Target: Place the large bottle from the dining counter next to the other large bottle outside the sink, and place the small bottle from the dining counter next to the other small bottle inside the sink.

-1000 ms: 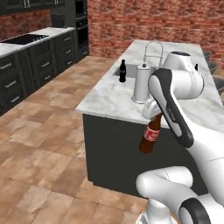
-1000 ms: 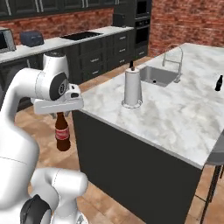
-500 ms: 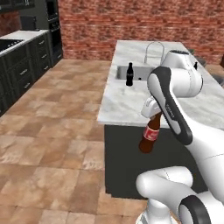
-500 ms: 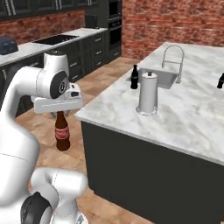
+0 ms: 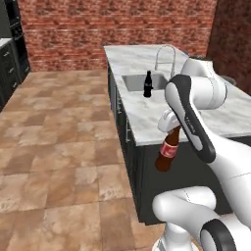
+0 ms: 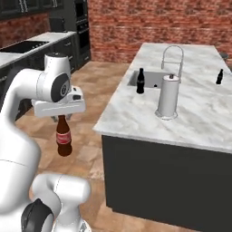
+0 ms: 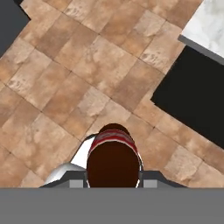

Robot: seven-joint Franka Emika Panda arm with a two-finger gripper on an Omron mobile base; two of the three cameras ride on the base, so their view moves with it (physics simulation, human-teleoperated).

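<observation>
brown tiled floor [image 5: 59, 147] fills the left side of the left base view, with a red brick wall [image 5: 73, 29] behind it. to the right of the floor stands the table [image 5: 142, 122], a white-grey marble top on a dark base, running away toward the wall. a grey sink [image 5: 139, 82] is sunk into the table around the middle of its length, with a curved chrome faucet [image 5: 166, 56] at the sink's right rim. a black bottle [image 5: 147, 84] stands upright at the sink's near edge; whether it stands on the rim or just inside the basin cannot be told.

the white arm reaches out over the floor, just off the table's near left corner. the gripper [image 5: 172, 128] is clamped on the neck of the large bottle [image 5: 167, 151], the brown one with a red label band. the bottle hangs from the gripper in the air, slightly tilted, beside the table's dark base and below the level of the marble top.

in the right base view, the gripper [image 6: 61, 117] and hanging brown bottle [image 6: 64, 136] appear at the left, well apart from the table's near edge [image 6: 158, 131]. on the marble stand the black bottle [image 6: 140, 81] by the sink [image 6: 149, 79], then a pale upright cylinder on a round base [image 6: 168, 97] nearer the near edge, then the faucet [image 6: 172, 59]. a small black bottle [image 6: 219, 76] stands far toward the table's right edge.

the hand view looks straight down the brown bottle [image 7: 113, 157] onto the floor, with the table's corner [image 7: 205, 30] at upper right.
</observation>
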